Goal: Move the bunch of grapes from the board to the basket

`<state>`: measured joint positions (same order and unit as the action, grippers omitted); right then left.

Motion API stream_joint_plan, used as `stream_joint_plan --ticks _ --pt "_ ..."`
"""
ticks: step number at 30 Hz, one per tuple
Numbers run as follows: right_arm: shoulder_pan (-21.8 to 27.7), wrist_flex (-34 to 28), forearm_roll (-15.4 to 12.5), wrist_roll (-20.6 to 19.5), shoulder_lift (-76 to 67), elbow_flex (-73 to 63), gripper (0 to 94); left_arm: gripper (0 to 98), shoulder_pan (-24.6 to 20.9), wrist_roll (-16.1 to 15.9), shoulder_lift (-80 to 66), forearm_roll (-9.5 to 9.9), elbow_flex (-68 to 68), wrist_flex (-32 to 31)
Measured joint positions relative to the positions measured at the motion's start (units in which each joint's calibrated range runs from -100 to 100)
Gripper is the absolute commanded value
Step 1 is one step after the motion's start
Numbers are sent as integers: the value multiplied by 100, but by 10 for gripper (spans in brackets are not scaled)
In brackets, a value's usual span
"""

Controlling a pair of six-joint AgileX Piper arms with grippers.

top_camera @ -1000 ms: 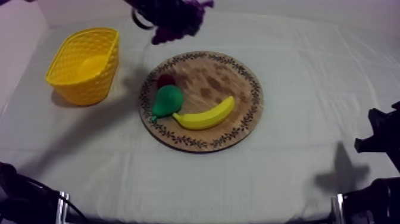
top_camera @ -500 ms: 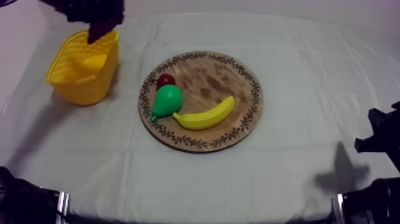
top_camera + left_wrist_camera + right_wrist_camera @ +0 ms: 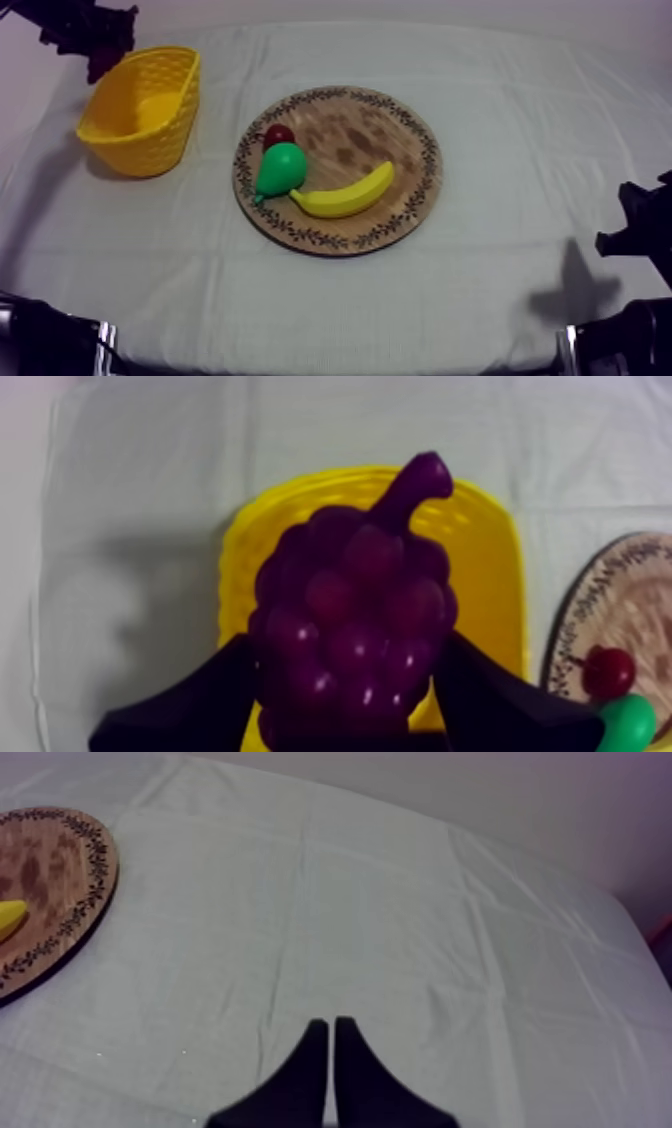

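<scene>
The purple bunch of grapes (image 3: 350,626) hangs between the black fingers (image 3: 200,701) of my left gripper (image 3: 350,681), which is shut on it, stem pointing away. It is held in the air over the yellow basket (image 3: 490,576). From above, my left gripper (image 3: 85,30) and the grapes (image 3: 100,52) sit over the far left rim of the basket (image 3: 140,110). The round wooden board (image 3: 400,140) lies mid-table. My right gripper (image 3: 330,1027) is shut on nothing, low over bare cloth at the table's right.
A green pear (image 3: 282,168) and a small red fruit (image 3: 278,134) lie on the board's left half, a banana across its middle. The right arm (image 3: 640,235) rests at the right edge. The basket's inside shows only yellow.
My left gripper has carried the grapes leftward, from above the board's far side to over the basket's far left rim. The right arm and the fruit on the board have stayed still.
</scene>
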<state>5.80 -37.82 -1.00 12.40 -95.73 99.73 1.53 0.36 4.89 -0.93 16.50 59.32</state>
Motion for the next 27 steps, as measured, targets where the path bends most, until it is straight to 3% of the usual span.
stream_joint_plan --ticks 8,27 --pt "0 0 0 0 0 0 2 630 -107 -36 245 -35 446 -346" --pt "0 0 0 0 0 0 2 620 267 196 592 -131 1101 -1039"
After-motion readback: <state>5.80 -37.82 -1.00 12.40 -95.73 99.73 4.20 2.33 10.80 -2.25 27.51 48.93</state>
